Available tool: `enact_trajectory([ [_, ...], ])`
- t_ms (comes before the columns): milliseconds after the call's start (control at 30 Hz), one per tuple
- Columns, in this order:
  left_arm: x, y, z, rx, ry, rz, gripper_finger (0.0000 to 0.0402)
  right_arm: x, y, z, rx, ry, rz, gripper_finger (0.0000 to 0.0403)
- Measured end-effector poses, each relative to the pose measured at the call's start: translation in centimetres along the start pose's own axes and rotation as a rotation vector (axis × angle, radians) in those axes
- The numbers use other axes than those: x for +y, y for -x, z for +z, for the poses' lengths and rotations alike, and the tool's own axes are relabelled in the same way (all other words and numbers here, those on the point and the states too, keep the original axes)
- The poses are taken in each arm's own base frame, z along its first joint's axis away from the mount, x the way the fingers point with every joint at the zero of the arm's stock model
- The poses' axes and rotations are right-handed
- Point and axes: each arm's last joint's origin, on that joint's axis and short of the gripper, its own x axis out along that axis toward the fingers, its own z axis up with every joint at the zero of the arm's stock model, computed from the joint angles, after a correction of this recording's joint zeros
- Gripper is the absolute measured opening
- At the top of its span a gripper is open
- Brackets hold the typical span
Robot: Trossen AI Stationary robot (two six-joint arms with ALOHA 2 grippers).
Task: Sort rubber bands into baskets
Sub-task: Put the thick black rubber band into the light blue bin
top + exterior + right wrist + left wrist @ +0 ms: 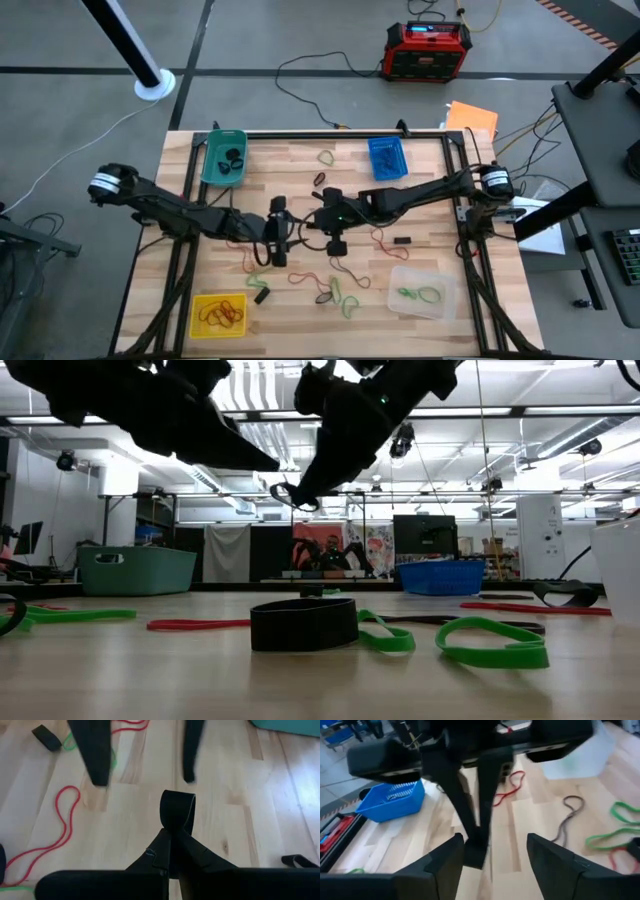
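Right gripper (pixel 172 845) pinched shut on wide black rubber band loop (pixel 176 810), above table centre; loop projects straight out past fingertips, long axis in line with fingers. Left gripper (pixel 495 851) faces it, fingers half open, empty. Band lifted off light wooden table (pixel 430 200). Blue rectangular plastic basket (pixel 387 158) sits near far edge.

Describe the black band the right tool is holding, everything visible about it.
The black band is a wide, flat loop of matte rubbery material, pinched at its lower end between the shut fingers of the right tool. It stands up from the fingertips as a narrow, folded loop, lifted clear of the wooden table. Only that tool touches it; the left tool stands open nearby.
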Motion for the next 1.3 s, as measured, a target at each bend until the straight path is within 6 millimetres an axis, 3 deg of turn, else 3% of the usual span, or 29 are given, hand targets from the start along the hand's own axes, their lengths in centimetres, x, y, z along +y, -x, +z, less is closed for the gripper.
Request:
enact_trajectory([
  [367, 0.6, -1.0, -0.6, 0.016, 0.009, 0.035, 0.0187, 0.3, 0.0, 0.1, -0.004, 0.018, 0.006, 0.0009],
  [733, 0.9, -1.1, -0.7, 0.025, 0.012, 0.037, 0.0102, 0.4, 0.0, 0.1, -0.005, 0.030, 0.006, 0.0009],
  [1033, 0.9, -1.1, -0.9, 0.039, 0.006, 0.036, 0.0010, 0.3, 0.0, 0.1, -0.006, 0.031, 0.006, 0.0009],
  [1300, 1.0, -1.0, -0.8, 0.036, -0.019, 0.042, 0.0001, 0.3, 0.1, 0.1, -0.011, -0.020, 0.005, 0.0027],
])
